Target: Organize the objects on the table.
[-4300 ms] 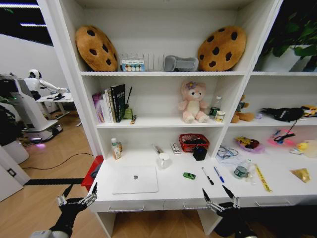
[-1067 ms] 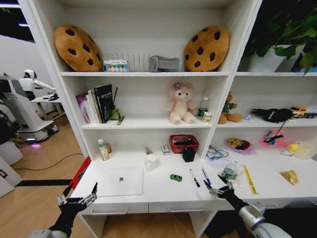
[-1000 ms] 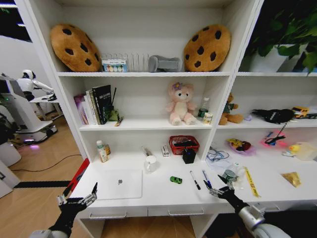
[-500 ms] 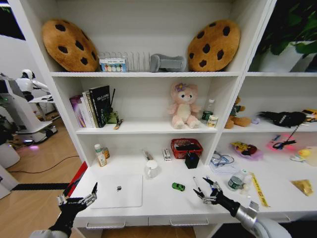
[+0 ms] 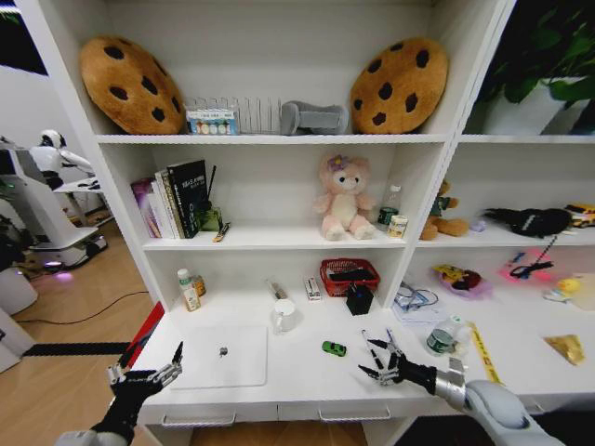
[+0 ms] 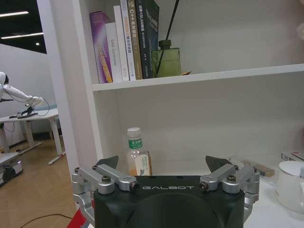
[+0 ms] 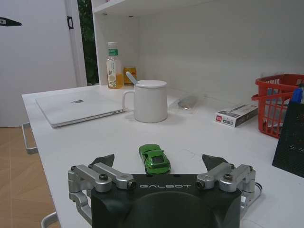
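Note:
A slim silver-white laptop (image 5: 221, 356) lies shut on the left of the white table (image 5: 297, 370). A tiny green toy car (image 5: 334, 348) sits mid-table, with a black pen (image 5: 368, 340) and a blue pen (image 5: 390, 338) just to its right. My right gripper (image 5: 374, 360) hovers open low over the table, over the near ends of the pens and pointing at the car. In the right wrist view the car (image 7: 155, 158) is straight ahead of the open right gripper (image 7: 158, 161), with the laptop (image 7: 78, 107) beyond. My left gripper (image 5: 144, 373) hangs open off the table's front left corner.
A white mug (image 5: 284, 316), red basket (image 5: 350, 276) and black pen holder (image 5: 360, 299) stand behind the car. A bottle (image 5: 191, 291) stands at the back left. An upright bottle and a yellow ruler (image 5: 482, 348) are to the right. Shelves rise above.
The right gripper has come down over the pens and turned toward the car. The camera has shifted. The left gripper has stayed put.

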Controlling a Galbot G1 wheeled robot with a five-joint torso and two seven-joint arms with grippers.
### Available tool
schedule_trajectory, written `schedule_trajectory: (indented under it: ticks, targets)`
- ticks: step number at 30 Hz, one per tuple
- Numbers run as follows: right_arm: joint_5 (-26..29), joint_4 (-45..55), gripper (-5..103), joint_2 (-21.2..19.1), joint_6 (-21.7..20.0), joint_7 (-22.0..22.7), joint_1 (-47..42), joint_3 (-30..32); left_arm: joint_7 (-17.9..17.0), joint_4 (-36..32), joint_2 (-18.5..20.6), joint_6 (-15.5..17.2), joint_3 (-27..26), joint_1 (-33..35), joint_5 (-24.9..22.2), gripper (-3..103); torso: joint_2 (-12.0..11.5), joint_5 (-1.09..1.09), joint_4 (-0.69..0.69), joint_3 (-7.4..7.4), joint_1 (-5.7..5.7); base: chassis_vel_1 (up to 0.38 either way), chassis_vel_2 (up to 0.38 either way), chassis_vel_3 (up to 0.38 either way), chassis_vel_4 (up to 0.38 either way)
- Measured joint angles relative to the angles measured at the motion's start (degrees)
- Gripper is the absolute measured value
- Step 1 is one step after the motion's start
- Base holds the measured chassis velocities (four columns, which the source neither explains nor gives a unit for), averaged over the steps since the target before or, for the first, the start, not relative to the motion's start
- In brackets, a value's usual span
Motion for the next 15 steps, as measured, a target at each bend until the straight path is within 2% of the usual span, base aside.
schedule_trajectory:
  ticks: [8, 15]
  targets:
    - [-0.3, -2.9, 100, 0.0, -0.5, 2.6, 6.1, -6.1, 0.0, 0.0, 0.0, 0.0, 0.0, 0.0, 0.0, 100, 0.0, -0.01, -0.01, 0.00, 0.00, 0.000, 0.000, 0.000, 0.000]
    - [-1.2, -5.3, 100, -0.1, -0.4, 2.8, 11.0, -10.9, 0.0, 0.0, 0.0, 0.0, 0.0, 0.0, 0.0, 100, 0.0, -0.01, 0.01, 0.00, 0.00, 0.000, 0.000, 0.000, 0.000]
